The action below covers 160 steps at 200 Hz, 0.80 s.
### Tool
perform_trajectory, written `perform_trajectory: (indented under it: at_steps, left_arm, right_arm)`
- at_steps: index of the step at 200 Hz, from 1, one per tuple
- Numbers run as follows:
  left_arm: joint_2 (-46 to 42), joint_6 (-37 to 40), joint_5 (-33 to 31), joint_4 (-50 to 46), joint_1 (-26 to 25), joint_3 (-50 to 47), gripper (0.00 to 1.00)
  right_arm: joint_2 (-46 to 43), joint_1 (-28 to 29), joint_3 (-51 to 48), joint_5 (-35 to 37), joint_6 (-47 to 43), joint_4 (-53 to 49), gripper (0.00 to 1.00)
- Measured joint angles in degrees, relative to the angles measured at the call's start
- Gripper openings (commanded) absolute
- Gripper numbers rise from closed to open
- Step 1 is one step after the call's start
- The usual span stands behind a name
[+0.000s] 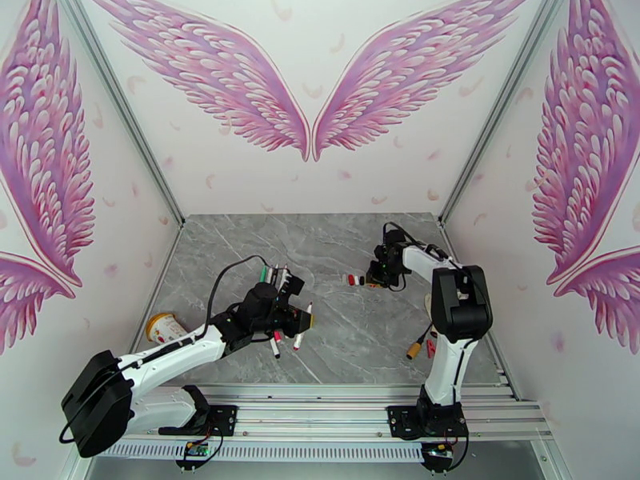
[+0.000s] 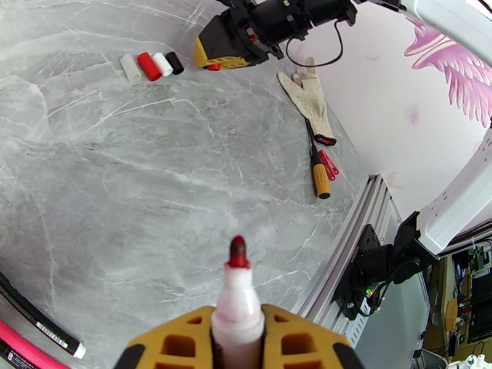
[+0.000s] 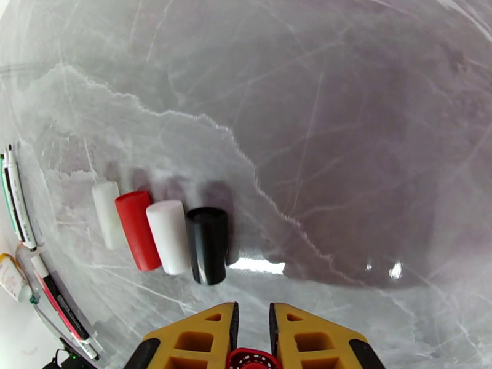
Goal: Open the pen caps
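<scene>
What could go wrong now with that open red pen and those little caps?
The red pen in the left jaws has its tip bare; lowered, it could mark the table. The right jaws hold what looks like a red cap close to the row of caps; setting it down might knock them rolling.

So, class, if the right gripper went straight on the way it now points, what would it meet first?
Probably the black cap, lying on the table just ahead of the right gripper, though depth is unclear.

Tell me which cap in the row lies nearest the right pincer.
The black cap, at the row's end facing the right pincer; the red cap and both white caps lie farther off.
</scene>
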Motion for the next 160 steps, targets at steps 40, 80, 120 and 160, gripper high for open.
perform_trajectory:
  at_steps: [40,80,120,160]
  left_arm:
    - [0.15,-0.04,0.09,0.00,0.00,0.00,0.01]
    - [0.15,-0.07,0.09,-0.04,0.00,0.31,0.02]
    - [0.15,-0.07,0.09,-0.07,0.00,0.57,0.01]
    - [0.17,-0.13,0.07,-0.11,0.00,0.63,0.02]
  right_arm:
    - [2.97,0.00,2.97,0.00,-0.02,-0.24,0.21]
    - [4.76,0.00,5.05,-0.44,-0.26,-0.59,0.26]
    - [5.18,0.00,5.09,-0.98,-0.42,-0.94,0.31]
    - [5.14,0.00,5.09,-1.31,-0.42,-0.94,0.31]
